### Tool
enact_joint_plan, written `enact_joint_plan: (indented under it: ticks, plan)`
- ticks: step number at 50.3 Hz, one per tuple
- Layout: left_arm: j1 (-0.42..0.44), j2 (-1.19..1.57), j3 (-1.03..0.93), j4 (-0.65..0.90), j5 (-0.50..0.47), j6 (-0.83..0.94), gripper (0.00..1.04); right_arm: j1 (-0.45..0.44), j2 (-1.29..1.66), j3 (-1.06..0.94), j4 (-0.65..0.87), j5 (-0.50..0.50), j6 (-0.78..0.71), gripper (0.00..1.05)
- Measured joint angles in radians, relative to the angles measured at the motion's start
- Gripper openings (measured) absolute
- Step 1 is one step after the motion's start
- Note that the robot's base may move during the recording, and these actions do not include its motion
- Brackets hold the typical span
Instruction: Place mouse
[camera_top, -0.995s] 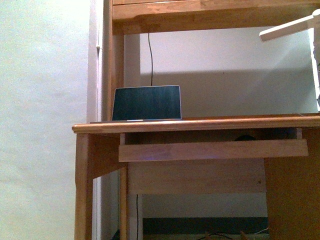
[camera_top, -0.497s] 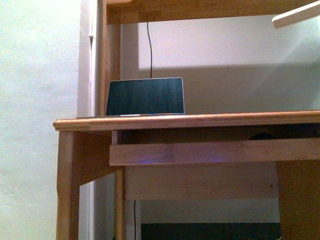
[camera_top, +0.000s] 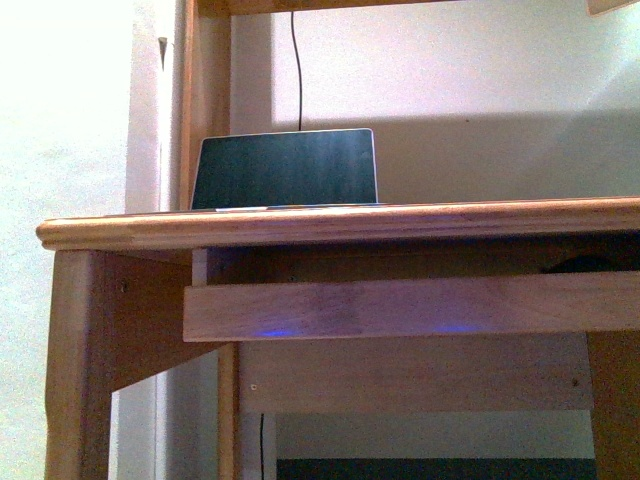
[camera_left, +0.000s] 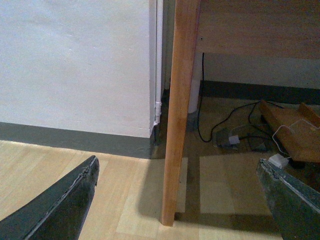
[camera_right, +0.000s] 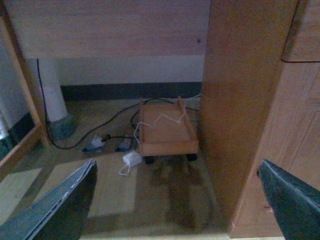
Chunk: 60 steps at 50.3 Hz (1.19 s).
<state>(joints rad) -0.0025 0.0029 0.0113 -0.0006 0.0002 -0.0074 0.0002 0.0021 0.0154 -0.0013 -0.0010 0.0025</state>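
Item: mouse (camera_top: 585, 264); small. It did not show in the front view; a larger, dark thing showed as a low hump on the pull-out tray (camera_top: 400, 308) under the tabletop (camera_top: 340, 225), toward the right, well apart from the laptop (camera_top: 285, 168) that stood on the tabletop above; the tray's front rail hid most of it, so what it was could not be told.

Handling, judged: light; rigid; smooth shell, likely slippery; best taken low across its two long sides, jaws square to the body, with modest pressure.

Left pincer (camera_left: 176, 162): released, fingers spread wide, nothing between them; low beside the desk leg (camera_left: 180, 110), above the floor (camera_left: 45, 165).

Right pincer (camera_right: 177, 162): likewise released and empty; facing a wheeled wooden stand (camera_right: 165, 132) beneath the desk.

Neither wrist view showed the mouse.
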Motion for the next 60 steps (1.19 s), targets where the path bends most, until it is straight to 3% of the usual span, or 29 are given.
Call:
enact_joint_plan:
  ticks: [60]
  plan:
    - [0.000, 0.000, 0.000, 0.000, 0.000, 0.000, 0.97, 0.000, 0.000, 0.000, 0.000, 0.000, 0.000, 0.97]
